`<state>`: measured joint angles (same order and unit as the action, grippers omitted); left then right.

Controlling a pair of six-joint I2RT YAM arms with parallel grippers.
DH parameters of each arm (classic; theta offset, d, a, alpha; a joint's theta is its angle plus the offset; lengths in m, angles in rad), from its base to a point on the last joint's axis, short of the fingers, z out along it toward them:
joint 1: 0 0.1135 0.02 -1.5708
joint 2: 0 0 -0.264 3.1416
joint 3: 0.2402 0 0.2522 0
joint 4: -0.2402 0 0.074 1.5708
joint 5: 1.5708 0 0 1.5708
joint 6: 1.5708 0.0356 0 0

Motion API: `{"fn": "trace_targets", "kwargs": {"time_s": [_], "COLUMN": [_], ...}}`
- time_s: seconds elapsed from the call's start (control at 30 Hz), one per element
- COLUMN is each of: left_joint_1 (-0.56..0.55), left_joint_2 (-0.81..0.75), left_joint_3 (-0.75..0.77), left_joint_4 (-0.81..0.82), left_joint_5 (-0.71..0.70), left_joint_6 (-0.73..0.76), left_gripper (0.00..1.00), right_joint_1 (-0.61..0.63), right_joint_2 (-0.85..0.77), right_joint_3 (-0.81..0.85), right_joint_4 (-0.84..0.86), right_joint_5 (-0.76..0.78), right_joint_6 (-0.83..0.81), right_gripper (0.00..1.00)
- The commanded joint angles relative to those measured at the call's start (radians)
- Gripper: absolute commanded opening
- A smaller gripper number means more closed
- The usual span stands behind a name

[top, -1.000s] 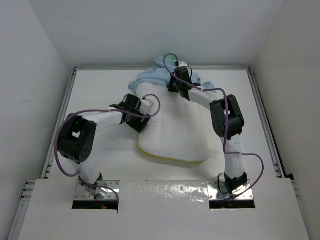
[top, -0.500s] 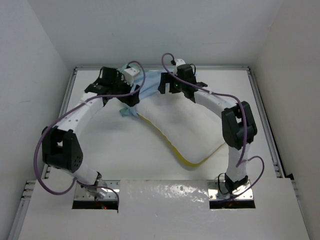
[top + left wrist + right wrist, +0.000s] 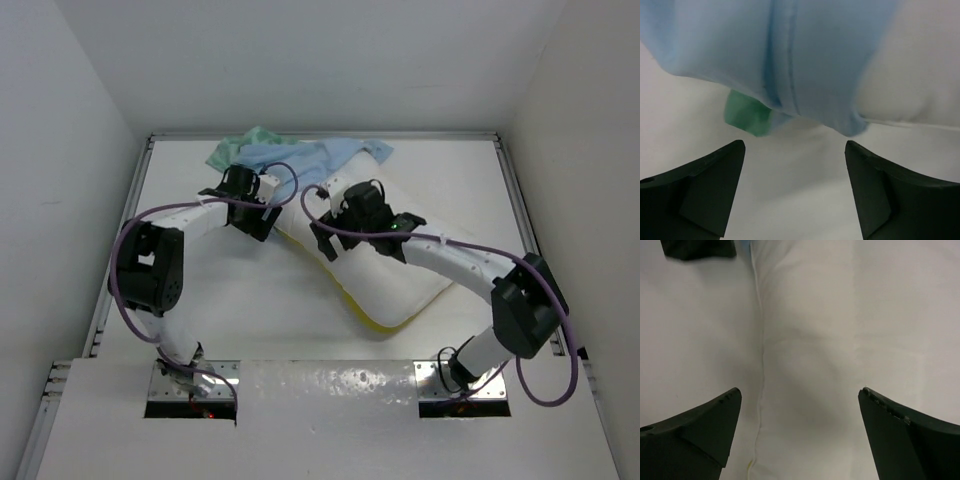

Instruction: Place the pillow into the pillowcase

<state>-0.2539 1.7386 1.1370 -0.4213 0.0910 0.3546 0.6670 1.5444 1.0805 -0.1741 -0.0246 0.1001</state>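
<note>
The white pillow (image 3: 385,255) lies diagonally across the table's middle, its yellow band (image 3: 372,322) toward me. The pillowcase (image 3: 300,157) is bunched at the back, light blue with a mint green end (image 3: 243,148), and blue fabric drapes over the pillow's far end. My left gripper (image 3: 258,215) is open beside the pillow's far left corner. In the left wrist view the gripper (image 3: 795,145) is empty, facing the blue hem (image 3: 805,60), a green corner (image 3: 747,115) and the pillow (image 3: 920,75). My right gripper (image 3: 328,228) hovers open over the pillow's left edge (image 3: 840,340), holding nothing (image 3: 800,390).
White walls enclose the table on the left, back and right, with metal rails (image 3: 135,210) along its sides. Bare table (image 3: 220,300) lies left of the pillow. The left gripper's black body (image 3: 697,249) shows at the top left of the right wrist view.
The right gripper opened, let go of the pillowcase and drew back over the pillow. The left arm swung to the back left, then returned beside the pillow. The pillow turned; the pillowcase spread out.
</note>
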Motion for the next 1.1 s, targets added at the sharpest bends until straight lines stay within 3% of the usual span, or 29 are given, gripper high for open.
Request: {"fn": "trace_targets", "kwargs": {"time_s": [0.0, 0.13, 0.27, 0.3, 0.37, 0.4, 0.43, 0.47, 0.5, 0.53, 0.6, 0.73, 0.83, 0.97, 1.07], "left_joint_1": [0.012, 0.012, 0.012, 0.012, 0.012, 0.012, 0.013, 0.015, 0.013, 0.013, 0.013, 0.008, -0.037, -0.143, -0.219], "left_joint_2": [0.031, 0.130, 0.173, 0.188, 0.203, 0.216, 0.217, 0.204, 0.185, 0.158, 0.052, -0.137, -0.208, -0.243, -0.232], "left_joint_3": [0.043, 0.095, 0.076, 0.076, 0.078, 0.092, 0.102, 0.124, 0.130, 0.133, 0.136, 0.100, 0.092, 0.086, 0.112], "left_joint_4": [0.108, 0.128, 0.206, 0.210, 0.202, 0.191, 0.175, 0.126, 0.099, 0.054, 0.017, -0.066, -0.181, -0.290, -0.274], "left_joint_5": [-0.114, -0.091, 0.053, 0.073, 0.133, 0.138, 0.135, 0.145, 0.160, 0.185, 0.191, 0.226, 0.266, 0.370, 0.423], "left_joint_6": [0.021, -0.022, -0.055, -0.058, -0.054, -0.057, -0.078, -0.078, -0.065, -0.059, -0.033, 0.052, 0.162, 0.306, 0.304], "left_gripper": [0.80, 0.79, 0.75, 0.71, 0.34, 0.12, 0.00, 0.00, 0.00, 0.00, 0.00, 0.00, 0.00, 0.00, 0.00], "right_joint_1": [0.023, 0.034, 0.037, 0.036, 0.037, 0.036, 0.036, 0.031, 0.031, 0.029, 0.022, -0.052, -0.053, -0.043, -0.015], "right_joint_2": [-0.004, 0.139, 0.250, 0.259, 0.276, 0.281, 0.289, 0.292, 0.293, 0.289, 0.278, 0.240, 0.206, 0.284, 0.333], "right_joint_3": [-0.070, -0.013, 0.061, 0.059, 0.033, 0.024, 0.021, 0.022, 0.022, 0.021, 0.028, 0.055, 0.079, 0.240, 0.315], "right_joint_4": [0.030, 0.024, -0.012, -0.001, 0.042, 0.063, 0.070, 0.068, 0.074, 0.088, 0.164, 0.414, 0.563, 0.500, 0.447], "right_joint_5": [0.100, 0.189, 0.175, 0.164, 0.118, 0.109, 0.103, 0.085, 0.072, 0.051, 0.034, 0.060, 0.239, 0.324, 0.356], "right_joint_6": [0.016, 0.096, 0.116, 0.118, 0.127, 0.138, 0.168, 0.185, 0.200, 0.240, 0.303, 0.660, 0.774, 0.836, 0.851], "right_gripper": [0.99, 0.99, 0.99, 0.99, 0.99, 0.89, 0.75, 0.54, 0.04, 0.00, 0.00, 0.00, 0.00, 0.00, 0.00]}}
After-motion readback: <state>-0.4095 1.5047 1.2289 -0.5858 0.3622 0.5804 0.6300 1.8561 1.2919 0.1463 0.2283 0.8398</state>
